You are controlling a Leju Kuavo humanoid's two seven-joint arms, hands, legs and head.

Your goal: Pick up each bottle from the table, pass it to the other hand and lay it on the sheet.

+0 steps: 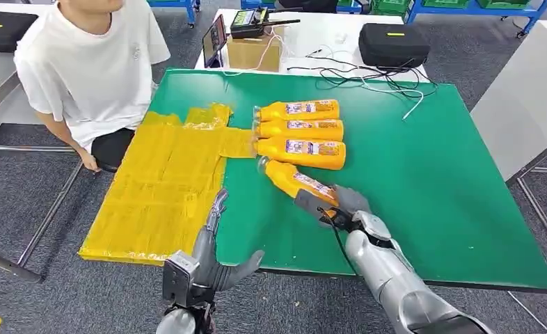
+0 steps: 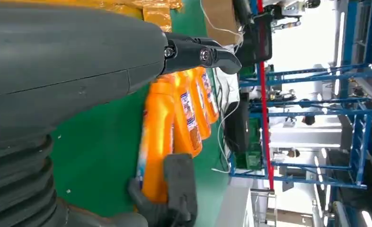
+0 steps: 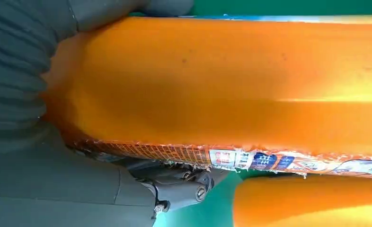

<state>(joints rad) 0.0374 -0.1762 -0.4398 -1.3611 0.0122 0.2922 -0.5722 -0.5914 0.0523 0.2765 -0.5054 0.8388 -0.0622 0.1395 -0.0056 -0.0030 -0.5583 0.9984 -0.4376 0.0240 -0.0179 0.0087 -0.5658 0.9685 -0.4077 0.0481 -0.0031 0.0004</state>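
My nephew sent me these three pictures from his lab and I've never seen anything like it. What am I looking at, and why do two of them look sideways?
This is a humanoid robot with two silver arms, seen through its own cameras. The wide picture comes from its head, looking down at a green table. The other two come from cameras at its wrists, so they appear turned. On the table lie three orange bottles side by side and a yellow sheet. The right hand grips a fourth bottle; its wrist picture is that bottle up close. The left hand is open, holding nothing, near the table's front edge. A person in a white shirt sits beside the table.
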